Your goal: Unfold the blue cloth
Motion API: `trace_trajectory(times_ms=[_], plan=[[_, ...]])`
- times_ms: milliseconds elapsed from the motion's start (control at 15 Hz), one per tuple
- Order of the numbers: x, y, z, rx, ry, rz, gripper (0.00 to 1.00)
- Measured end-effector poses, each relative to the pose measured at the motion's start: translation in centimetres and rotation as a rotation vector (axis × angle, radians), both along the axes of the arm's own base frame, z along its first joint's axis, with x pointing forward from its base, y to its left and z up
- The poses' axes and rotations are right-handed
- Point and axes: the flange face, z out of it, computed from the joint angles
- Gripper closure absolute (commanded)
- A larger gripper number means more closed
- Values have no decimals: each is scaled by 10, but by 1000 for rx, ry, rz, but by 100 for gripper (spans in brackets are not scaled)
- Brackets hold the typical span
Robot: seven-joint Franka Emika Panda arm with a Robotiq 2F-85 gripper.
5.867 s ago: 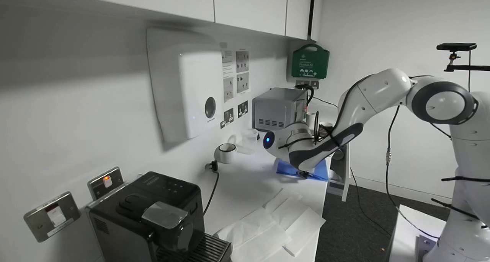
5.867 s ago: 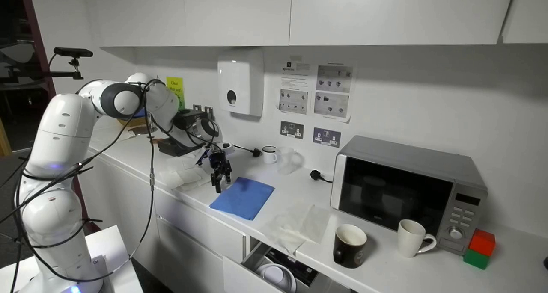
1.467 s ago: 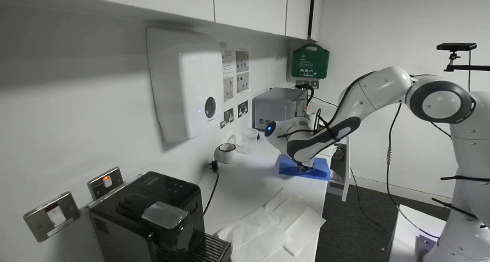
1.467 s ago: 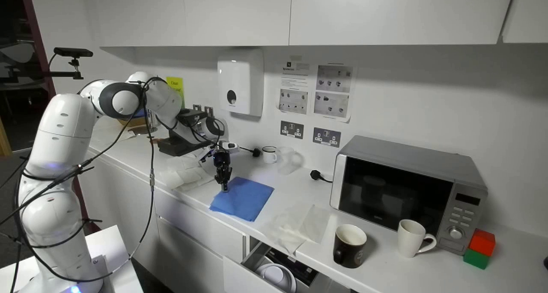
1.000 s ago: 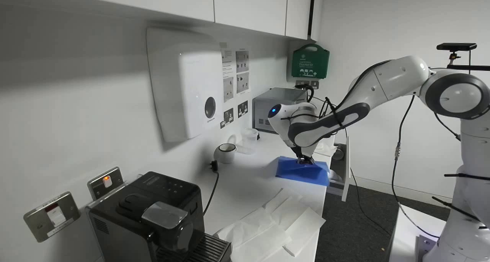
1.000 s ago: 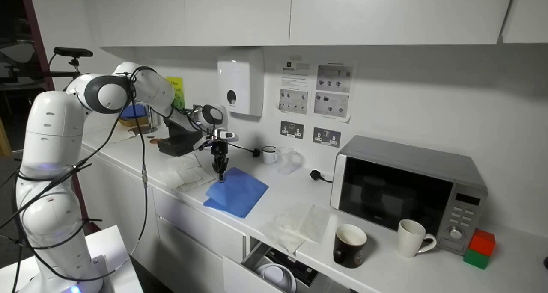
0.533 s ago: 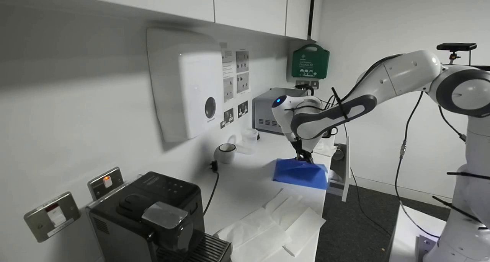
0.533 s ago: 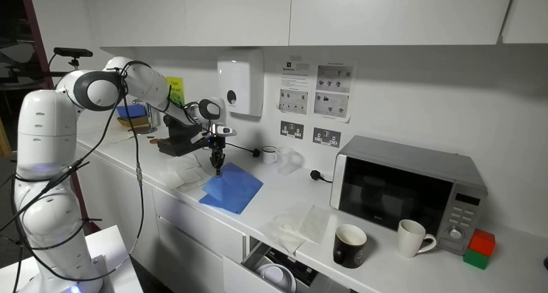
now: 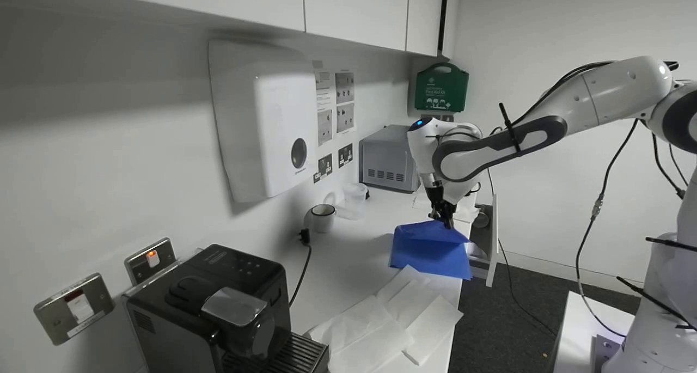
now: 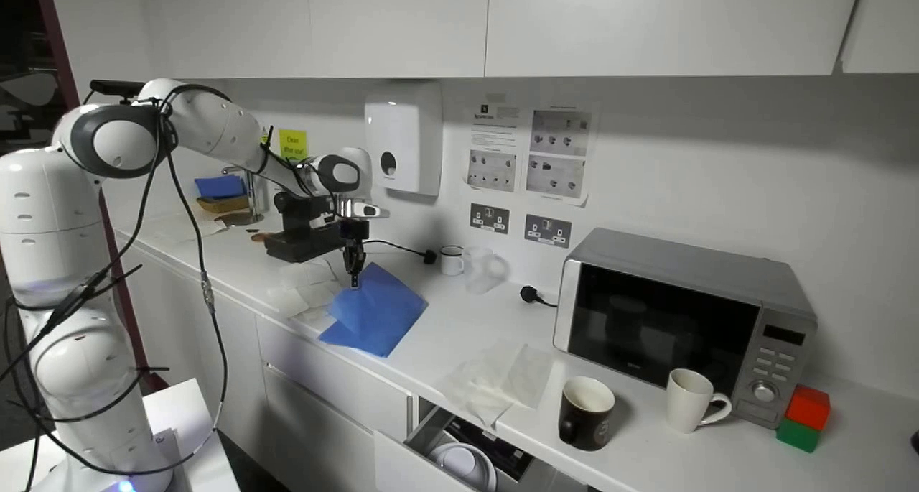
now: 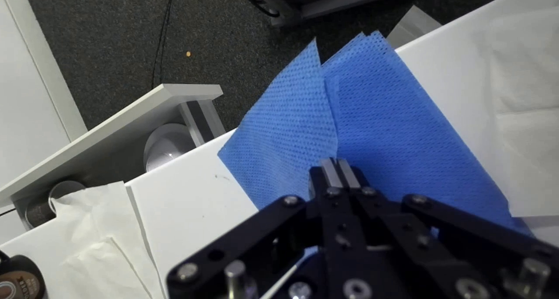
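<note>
The white jointed arm (image 9: 615,92) arches above the white counter (image 10: 495,319), black fingers (image 11: 331,173) down, pinching the textured blue cloth (image 10: 384,312) lying there; a red cube (image 10: 808,406) shows only in an exterior view.

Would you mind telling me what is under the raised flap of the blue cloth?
More of the blue cloth shows as a lower layer beyond the flap the claw pinches. Further in, the flap covers whatever lies beneath, so I cannot tell.
</note>
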Motion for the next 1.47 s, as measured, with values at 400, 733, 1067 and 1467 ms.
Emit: trace_trajectory(times_ms=[400,733,1067,1467], plan=[[-21,-29,32,120,-30,-53,100],[-21,-53,31,235,-18,-92,100],[-20,-75,31,289,-18,-117,100],[-19,-100,41,299,-38,-168,100]])
